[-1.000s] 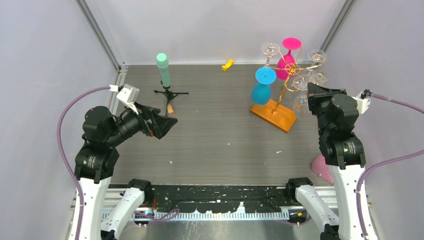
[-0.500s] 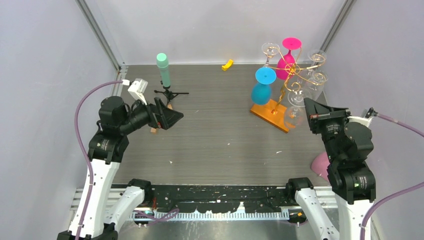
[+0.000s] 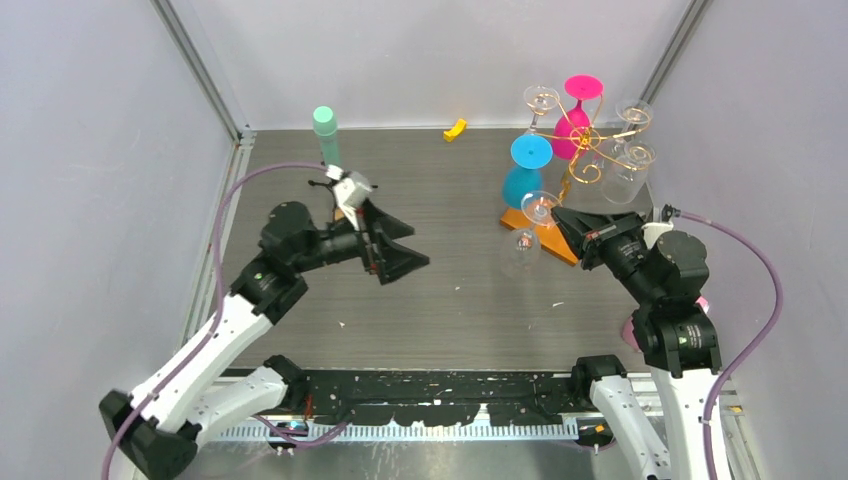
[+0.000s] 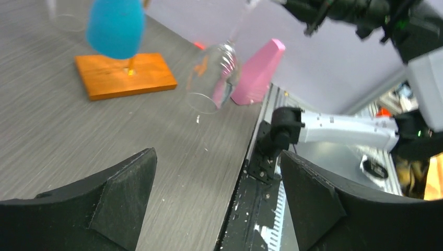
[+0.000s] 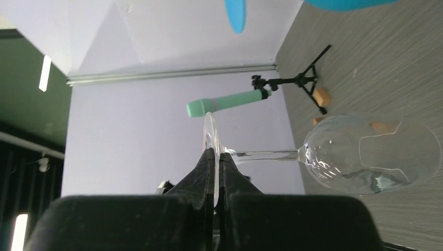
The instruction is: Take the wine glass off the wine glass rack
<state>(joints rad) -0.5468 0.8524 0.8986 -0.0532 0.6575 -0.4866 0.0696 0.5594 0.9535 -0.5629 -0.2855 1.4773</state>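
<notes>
The right pincer (image 3: pixel 558 213) is clamped on the flat round foot of a clear wine glass (image 3: pixel 522 243). In the right wrist view its 2 fingers (image 5: pixel 209 162) press together on the thin disc, and the stem runs out sideways from the fingertips (image 5: pixel 215 154) to the bowl (image 5: pixel 365 151) at the right of the picture. The glass is off the wine glass rack (image 3: pixel 585 140). It is held tilted just beside the left end of the rack's orange-brown wooden base (image 3: pixel 560 240), with the foot uppermost and nearest the rack and the bowl lower, on the side away from the rack. On the rack's gold scroll arms hang 1 blue glass (image 3: pixel 525 170), 1 pink glass (image 3: pixel 578 110) and 3 clear ones. The left pincer (image 3: pixel 415 247) is well apart from the rack, over the grey bench (image 3: pixel 450 300), with its fingers spread wide and nothing between them. Its wrist view looks between the 2 black fingers (image 4: pixel 120 183) toward the held glass (image 4: pixel 214 76), the rack base (image 4: pixel 125 76) and a pink cone-shaped thing (image 4: pixel 258 73) beyond.
</notes>
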